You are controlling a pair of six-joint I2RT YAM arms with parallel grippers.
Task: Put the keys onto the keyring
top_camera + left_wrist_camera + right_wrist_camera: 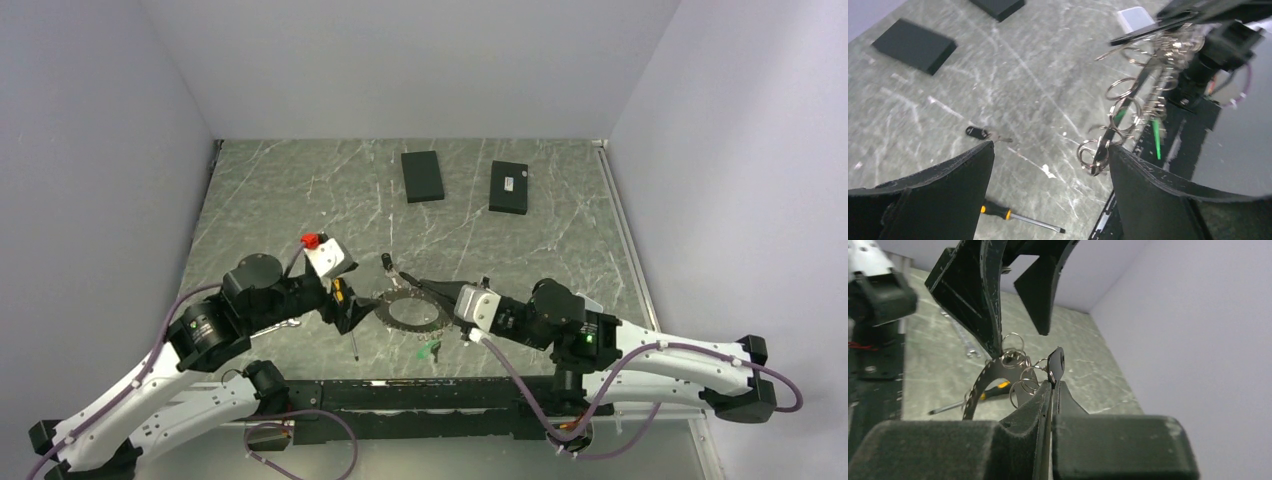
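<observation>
The keyring (410, 312) is a large flat grey ring with several small split rings; it also shows in the left wrist view (1113, 130) and the right wrist view (983, 382). Its green tag (430, 350) hangs near the front edge. My right gripper (1053, 384) is shut on a black-headed key (1056, 365) right beside the split rings. My left gripper (1052, 150) is open wide, and its right finger (1153, 190) touches the ring's edge. Another key (979, 133) lies loose on the table, also in the top view (386, 262).
A black-and-yellow screwdriver (1018, 216) lies on the table under my left gripper. Two black boxes (422, 176) (509, 187) sit at the back. A silver wrench lies to the left. The black base rail (440, 395) runs along the front edge.
</observation>
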